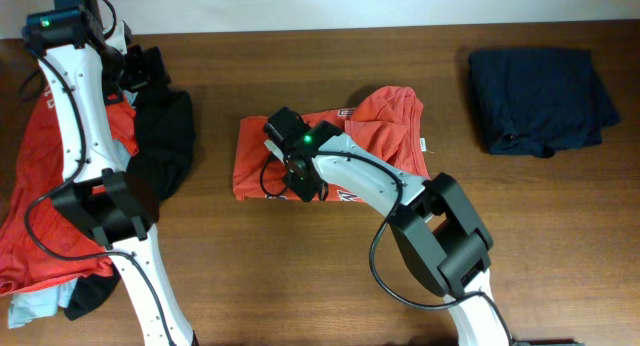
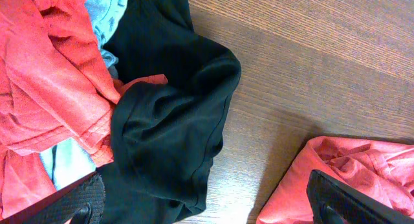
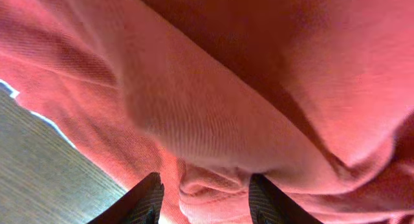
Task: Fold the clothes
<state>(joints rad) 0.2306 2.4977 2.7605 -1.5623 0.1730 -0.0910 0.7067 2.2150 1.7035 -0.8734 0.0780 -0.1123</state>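
An orange-red T-shirt (image 1: pixel 370 126), partly folded, lies at the table's middle. My right gripper (image 1: pixel 290 181) is down on its left part. In the right wrist view the gripper (image 3: pixel 204 198) is open, and a loose ridge of the orange-red cloth (image 3: pixel 259 88) bulges between the parted fingers. At the left is a heap of clothes: orange-red shirts (image 1: pixel 40 216), a black garment (image 1: pixel 165 136) and a pale blue piece (image 2: pixel 107 7). My left gripper (image 1: pixel 148 71) hovers wide open over the black garment (image 2: pixel 168 107), holding nothing (image 2: pixel 213 208).
A folded navy garment (image 1: pixel 540 96) lies at the back right. Bare wooden table (image 1: pixel 300 276) shows between the heap and the middle shirt, and along the front. The heap lies on the table's left side.
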